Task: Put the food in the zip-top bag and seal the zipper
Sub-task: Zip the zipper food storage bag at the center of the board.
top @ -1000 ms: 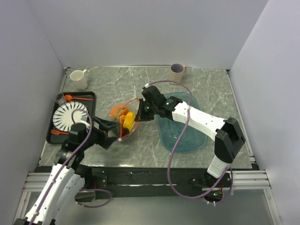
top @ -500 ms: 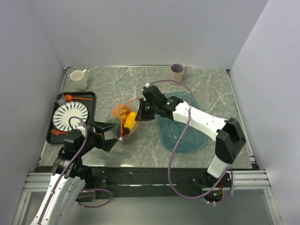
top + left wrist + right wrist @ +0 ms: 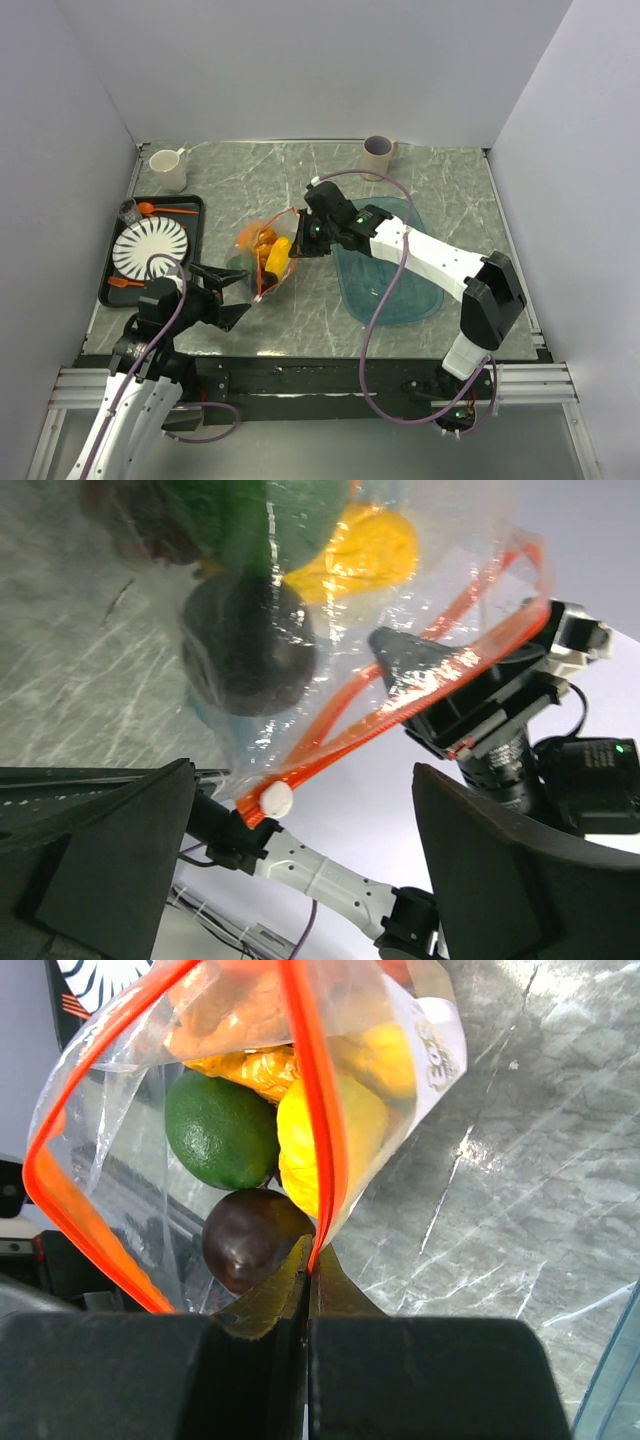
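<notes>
Right wrist camera: the right gripper (image 3: 308, 1272) has its jaws pressed together on the zipper (image 3: 318, 1130). It pinches the orange-red strip at one end of the mouth, so the zip-top bag (image 3: 428, 1035) is held up straight ahead of its fingertips with the mouth gaping. The food is already inside, just beyond those jaws: a green fruit (image 3: 222, 1130), a lemon (image 3: 350, 1120) and a dark purple fruit (image 3: 250, 1240), with orange pieces farther in. Whether the bag's bottom rests on the table (image 3: 440, 190) cannot be told.

Across from it, the left gripper (image 3: 230, 293) is spread wide and holds nothing. Seen from its own wrist, the white slider (image 3: 275, 800) sits in the gap between its dark fingers (image 3: 100, 860), just ahead of them and apparently untouched.

The pinch appears to anchor and stretch the strip so the slider can be caught and drawn along it toward the right gripper. Loading looks finished, while sealing has not begun and the two sides of the strip stand well apart. The slider is small and the film slack, so a grab slightly off could close on plastic instead. The teal tray (image 3: 400, 290) lies under the right arm, behind its gripper.
</notes>
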Tool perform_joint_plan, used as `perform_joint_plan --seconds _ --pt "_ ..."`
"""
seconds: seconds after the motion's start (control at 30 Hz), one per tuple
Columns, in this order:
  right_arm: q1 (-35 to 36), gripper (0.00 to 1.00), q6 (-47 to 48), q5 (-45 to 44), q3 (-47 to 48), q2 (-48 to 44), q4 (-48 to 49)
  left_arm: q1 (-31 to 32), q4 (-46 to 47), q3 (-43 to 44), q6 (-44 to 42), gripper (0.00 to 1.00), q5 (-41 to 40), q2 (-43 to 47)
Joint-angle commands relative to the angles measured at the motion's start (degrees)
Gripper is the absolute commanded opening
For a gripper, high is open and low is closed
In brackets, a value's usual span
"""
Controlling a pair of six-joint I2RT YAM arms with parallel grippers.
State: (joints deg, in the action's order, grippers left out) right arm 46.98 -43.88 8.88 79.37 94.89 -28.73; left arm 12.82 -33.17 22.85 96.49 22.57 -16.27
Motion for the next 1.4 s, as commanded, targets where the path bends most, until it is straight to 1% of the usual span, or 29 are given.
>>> perform_joint_plan --seconds 0.0,0.1,0.23,0.27,0.37,0.43,0.67,0.77,0.8,0.9,0.97,1.0,1.07,1.1,1.17,1.2,1.23,1.33,1.37 --pt "-1.1 0.0 -0.4 -0.8 1.5 -3.8 2.4 -0.3 -0.7 1.0 -2.7 0.92 -0.7 -1.3" --pt "-1.2 0.0 -0.4 -0.4 1.8 -3.7 2.4 -0.3 0.4 1.0 -3.8 0.9 0.1 -3.8" --pt "-1.2 0.0 -0.3 -0.3 2.2 -3.4 2.1 -0.3 2.5 0.4 -3.4 0.79 0.5 -4.8" --pt "-1.2 0.0 -0.3 0.0 2.1 -3.4 2.3 -0.3 3.7 0.0 -3.0 0.78 0.5 -4.6" --pt "-1.2 0.0 -0.4 1.3 1.8 -3.5 2.7 -0.3 5.5 -1.6 -1.3 0.77 0.4 -3.9" --pt "-1.2 0.0 -0.6 1.4 1.7 -3.5 2.7 -0.3 8.3 -2.5 -0.6 0.75 0.2 -4.1" --pt "-1.2 0.0 -0.7 2.7 1.4 -3.9 3.2 -0.1 8.7 -1.6 -2.5 0.72 -1.1 -7.1" --pt "-1.1 0.0 -0.9 2.9 1.4 -4.1 3.4 0.2 10.8 -2.5 -2.1 0.68 -0.8 -7.6" --pt "-1.1 0.0 -0.8 2.9 1.4 -4.3 3.6 0.4 11.3 -3.1 -2.1 0.63 -0.6 -8.2" --pt "-1.2 0.0 -0.7 2.9 1.7 -4.0 3.2 1.2 11.1 -3.0 -2.4 0.57 -1.5 -8.7" --pt "-1.2 0.0 -0.7 3.4 2.0 -3.8 3.1 1.7 12.2 -3.2 -2.3 0.5 -1.7 -8.7" --pt "-1.2 0.0 -0.6 3.4 2.1 -3.7 3.0 1.9 12.4 -3.4 -2.1 0.45 -1.9 -8.8" --pt "-1.1 0.0 -0.7 3.7 2.0 -3.7 3.4 2.4 13.1 -3.5 -2.0 0.39 -2.1 -9.2" --pt "-1.2 0.0 -0.7 3.5 2.0 -3.7 3.3 2.6 13.4 -3.4 -2.1 0.28 -2.2 -9.9" --pt "-1.2 0.0 -0.6 3.3 2.4 -3.7 3.2 3.2 14.1 -3.3 -3.1 0.18 -2.4 -10.6" --pt "-1.2 0.0 -0.5 3.3 2.5 -3.6 3.2 3.4 15.0 -2.8 -4.3 0.05 -2.4 -11.6" --pt "-1.2 0.0 -0.2 3.3 2.6 -3.5 3.0 3.4 15.1 -2.4 -5.1 0.01 -3.1 -12.3" --pt "-1.5 0.0 0.3 2.6 2.9 -3.1 2.3 3.4 13.6 1.9 -10.1 0.01 -5.2 -15.5" --pt "-1.9 0.02 0.4 2.4 2.8 -3.1 2.2 3.4 12.5 5.7 -11.7 0.01 -6.3 -17.6"
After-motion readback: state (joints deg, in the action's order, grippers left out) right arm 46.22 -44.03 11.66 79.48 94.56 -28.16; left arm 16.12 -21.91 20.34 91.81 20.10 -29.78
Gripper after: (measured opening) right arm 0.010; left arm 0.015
